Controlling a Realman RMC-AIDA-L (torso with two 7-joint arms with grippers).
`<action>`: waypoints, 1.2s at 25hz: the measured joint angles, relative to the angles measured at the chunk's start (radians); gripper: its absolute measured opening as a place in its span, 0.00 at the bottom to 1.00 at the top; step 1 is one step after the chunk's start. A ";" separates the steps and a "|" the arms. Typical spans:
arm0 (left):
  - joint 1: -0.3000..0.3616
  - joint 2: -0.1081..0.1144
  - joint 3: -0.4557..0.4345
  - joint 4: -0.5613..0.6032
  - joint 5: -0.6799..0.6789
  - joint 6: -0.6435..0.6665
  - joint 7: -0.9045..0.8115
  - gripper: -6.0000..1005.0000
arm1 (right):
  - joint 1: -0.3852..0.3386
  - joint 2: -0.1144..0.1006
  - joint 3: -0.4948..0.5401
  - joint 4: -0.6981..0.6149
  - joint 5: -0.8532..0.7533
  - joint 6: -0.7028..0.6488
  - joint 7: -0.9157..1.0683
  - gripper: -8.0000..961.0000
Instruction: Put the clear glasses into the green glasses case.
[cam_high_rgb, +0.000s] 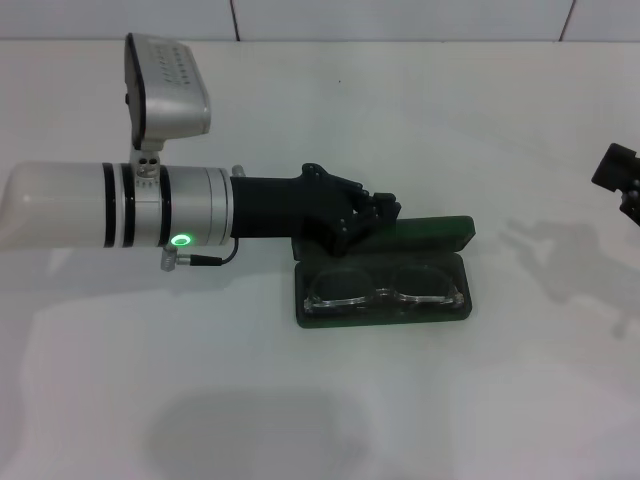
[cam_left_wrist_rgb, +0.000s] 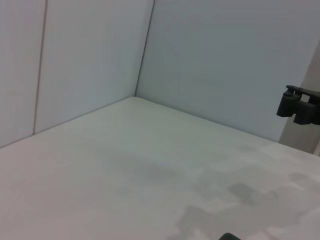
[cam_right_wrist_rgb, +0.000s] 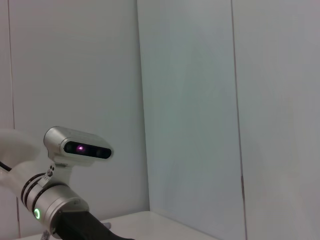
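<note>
Transparent clear glasses (cam_high_rgb: 385, 292) fill the rectangular green glasses case (cam_high_rgb: 384, 312); left tool (cam_high_rgb: 375, 222) state unclear.

White-and-silver left arm (cam_high_rgb: 120, 205), green status light (cam_high_rgb: 181, 240), black left gripper (cam_high_rgb: 385, 215) and cable (cam_high_rgb: 205, 260).

A plain white matte surface (cam_high_rgb: 420, 410) fills nearly the whole head view, with soft grey shadows lying across its right side and lower middle. Along the top edge of the frame runs a white panelled wall (cam_high_rgb: 400, 18), its panels divided by thin dark vertical seams.
</note>
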 joint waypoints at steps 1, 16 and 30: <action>0.000 0.000 0.003 0.000 0.000 0.000 0.000 0.09 | -0.001 0.000 -0.001 0.000 0.000 0.000 0.000 0.15; 0.000 -0.002 0.043 -0.033 -0.004 -0.005 0.003 0.09 | -0.013 0.002 0.000 0.009 -0.002 -0.008 -0.001 0.15; 0.025 -0.007 0.093 -0.069 0.003 -0.002 0.010 0.10 | -0.019 0.001 0.002 0.010 0.000 -0.015 -0.002 0.15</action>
